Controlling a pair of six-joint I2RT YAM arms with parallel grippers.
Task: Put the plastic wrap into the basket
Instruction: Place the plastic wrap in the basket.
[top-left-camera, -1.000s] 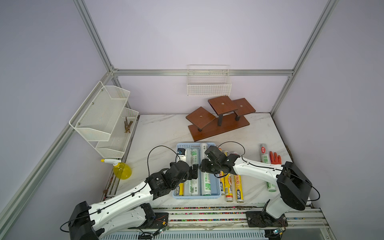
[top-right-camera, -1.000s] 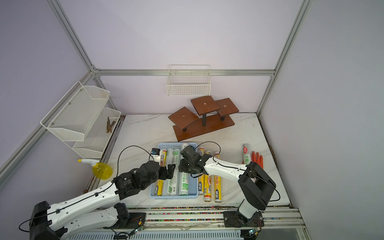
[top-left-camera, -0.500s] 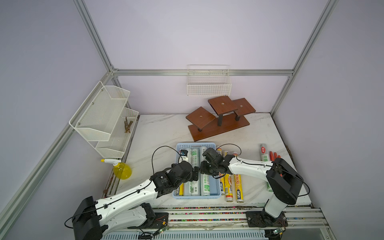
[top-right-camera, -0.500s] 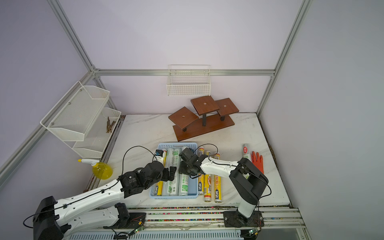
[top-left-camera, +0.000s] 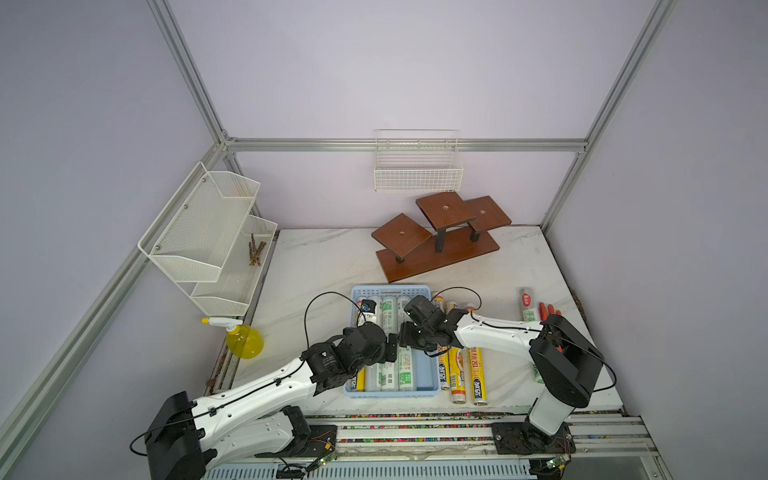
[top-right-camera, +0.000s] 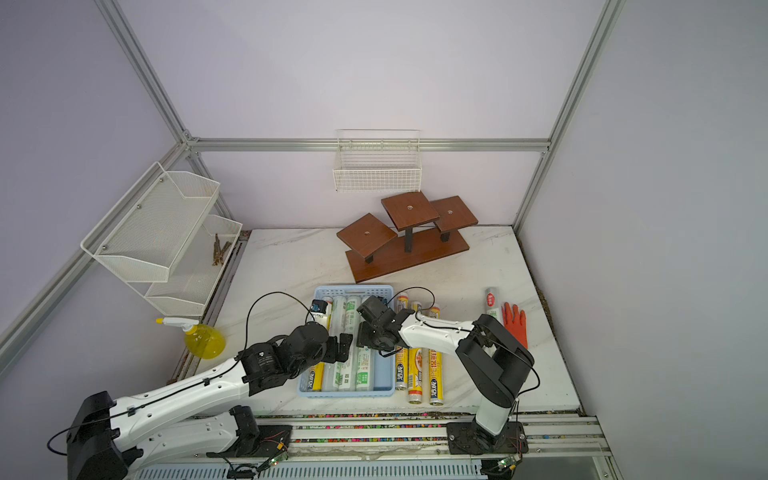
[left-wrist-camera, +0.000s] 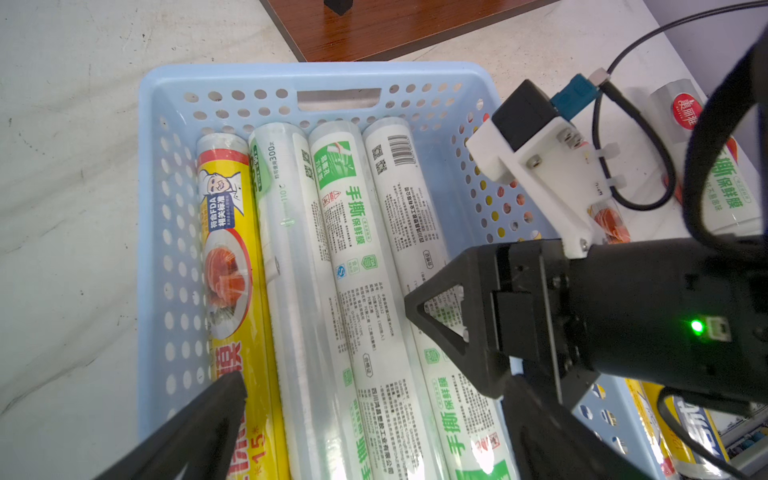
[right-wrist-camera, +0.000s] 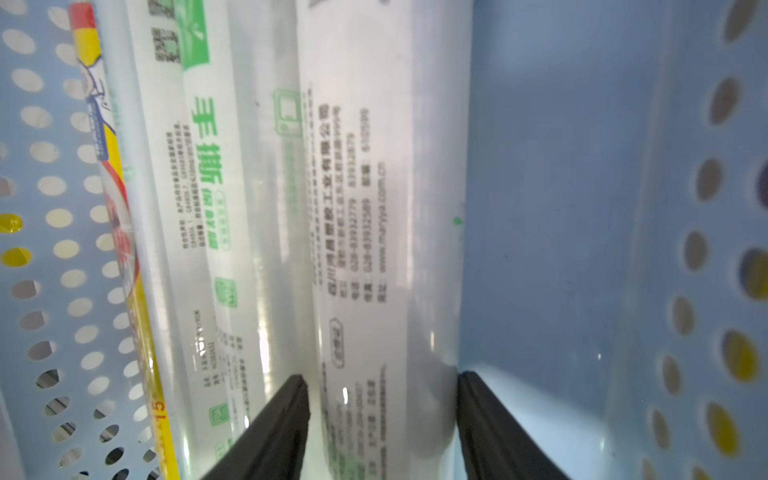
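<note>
Neatly, 4 glossy rolls (left-wrist-camera: 345, 266) line the perforated basket (left-wrist-camera: 151, 208).

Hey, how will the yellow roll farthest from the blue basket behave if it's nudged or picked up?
The yellow roll is a round tube lying flat on the smooth table, so a sideways nudge would probably send it rolling. It lies straight, so likely stiff. Its glossy wrapper may slip when gripped.

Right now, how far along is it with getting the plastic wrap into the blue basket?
Partway: four rolls lie in the basket. In hand: the right gripper straddles the barcoded roll, lying on the basket floor; grip unclear. The left gripper hovers open, empty. Left: three yellow rolls beside the basket and one whitish roll by the red glove.
</note>
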